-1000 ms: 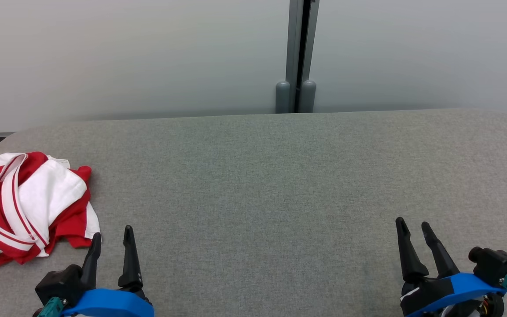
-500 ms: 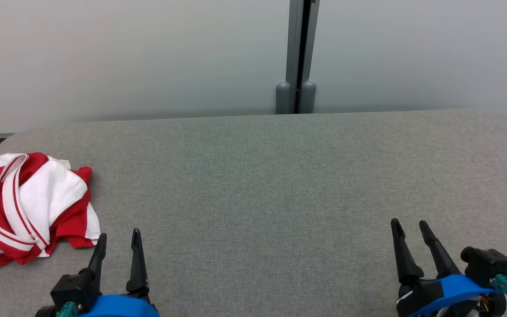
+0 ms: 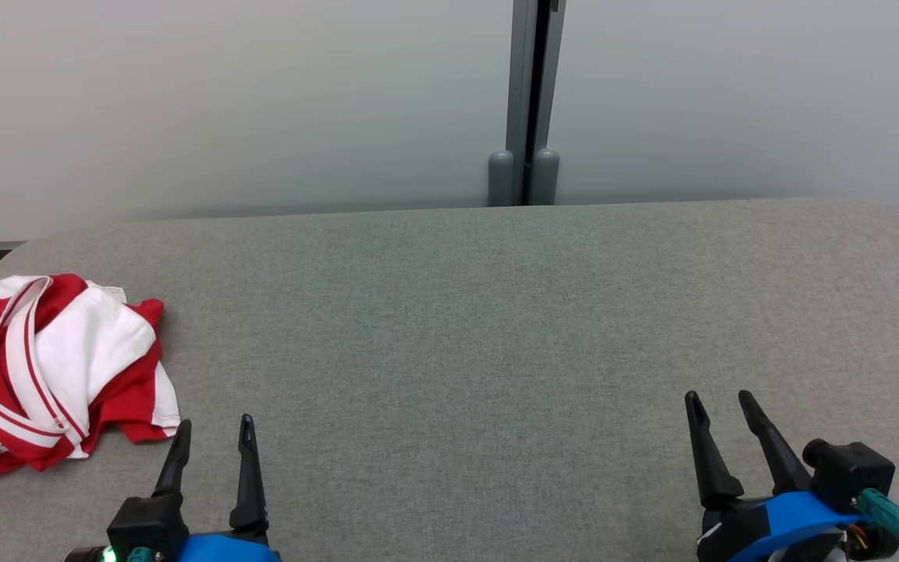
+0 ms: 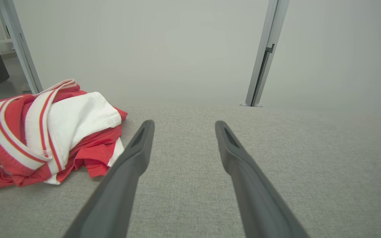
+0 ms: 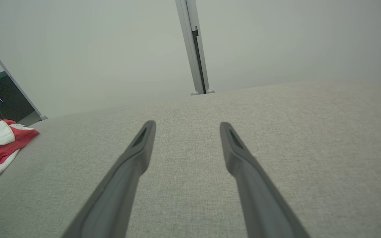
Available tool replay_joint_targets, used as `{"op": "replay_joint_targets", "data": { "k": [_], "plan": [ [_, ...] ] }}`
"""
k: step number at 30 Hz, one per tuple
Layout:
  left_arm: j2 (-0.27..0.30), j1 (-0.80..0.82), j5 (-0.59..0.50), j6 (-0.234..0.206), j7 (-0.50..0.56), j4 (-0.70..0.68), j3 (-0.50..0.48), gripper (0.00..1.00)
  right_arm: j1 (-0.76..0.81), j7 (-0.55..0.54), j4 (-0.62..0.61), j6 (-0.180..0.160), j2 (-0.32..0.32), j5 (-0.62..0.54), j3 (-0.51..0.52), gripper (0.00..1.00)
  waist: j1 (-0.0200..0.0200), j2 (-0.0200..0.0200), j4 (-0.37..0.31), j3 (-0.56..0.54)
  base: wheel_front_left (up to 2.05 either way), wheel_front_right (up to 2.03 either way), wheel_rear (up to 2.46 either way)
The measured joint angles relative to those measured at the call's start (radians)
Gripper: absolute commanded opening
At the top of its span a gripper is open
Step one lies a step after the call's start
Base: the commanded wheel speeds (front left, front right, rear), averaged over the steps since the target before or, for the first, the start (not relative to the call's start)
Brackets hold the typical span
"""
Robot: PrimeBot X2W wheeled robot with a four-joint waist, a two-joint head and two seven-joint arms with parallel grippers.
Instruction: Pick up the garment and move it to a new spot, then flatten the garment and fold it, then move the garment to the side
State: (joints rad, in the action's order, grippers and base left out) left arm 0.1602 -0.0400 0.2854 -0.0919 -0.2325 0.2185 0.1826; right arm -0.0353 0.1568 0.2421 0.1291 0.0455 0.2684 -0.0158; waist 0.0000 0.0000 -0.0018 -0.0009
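Two sets of fingers stand wide and empty over the grey counter (image 3: 457, 312). The left gripper (image 3: 215, 423), just beside the garment (image 3: 51, 367), should reach left and pinch a thick fold rather than a loose hem; the right gripper (image 3: 718, 396) is well apart. The garment lies crumpled at the counter's left end, red with white panels and striped trim.

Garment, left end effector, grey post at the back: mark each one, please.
garment (image 3: 67, 363), head view, white panel of the crumpled heap
left end effector (image 3: 215, 421), head view, midway between its open fingertips
grey post (image 3: 521, 94), head view, left upright
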Motion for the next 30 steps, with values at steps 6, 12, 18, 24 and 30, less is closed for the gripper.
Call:
{"op": "replay_joint_targets", "data": {
  "k": [6, 12, 18, 24, 30],
  "plan": [
    [0.003, -0.005, -0.032, -0.012, -0.004, -0.007, 0.015, 1.0, 0.001, 0.005, -0.002, 0.0, 0.001, -0.04, -0.007, 1.0, 0.0, 0.0, -0.003, -0.002, 0.0, 0.0, 0.0],
    [0.009, -0.008, -0.063, -0.021, -0.007, -0.016, 0.025, 1.0, 0.003, 0.014, -0.002, 0.0, 0.001, -0.073, -0.01, 1.0, 0.0, 0.0, -0.003, -0.003, 0.0, 0.0, 0.0],
    [0.012, -0.01, -0.067, -0.029, -0.005, -0.023, 0.027, 1.0, 0.003, 0.02, -0.001, 0.0, 0.001, -0.084, -0.01, 1.0, 0.0, 0.0, -0.004, -0.004, 0.0, 0.0, 0.0],
    [0.012, -0.014, -0.063, -0.032, 0.002, -0.032, 0.03, 1.0, 0.004, 0.021, -0.002, 0.0, 0.001, -0.083, -0.011, 1.0, 0.0, 0.0, -0.002, -0.004, 0.0, 0.0, 0.0],
    [0.016, -0.018, -0.062, -0.043, 0.008, -0.049, 0.035, 1.0, 0.01, 0.025, -0.003, 0.0, 0.002, -0.081, -0.01, 1.0, 0.0, 0.0, 0.03, -0.006, 0.0, 0.0, 0.0]
  ]
}}
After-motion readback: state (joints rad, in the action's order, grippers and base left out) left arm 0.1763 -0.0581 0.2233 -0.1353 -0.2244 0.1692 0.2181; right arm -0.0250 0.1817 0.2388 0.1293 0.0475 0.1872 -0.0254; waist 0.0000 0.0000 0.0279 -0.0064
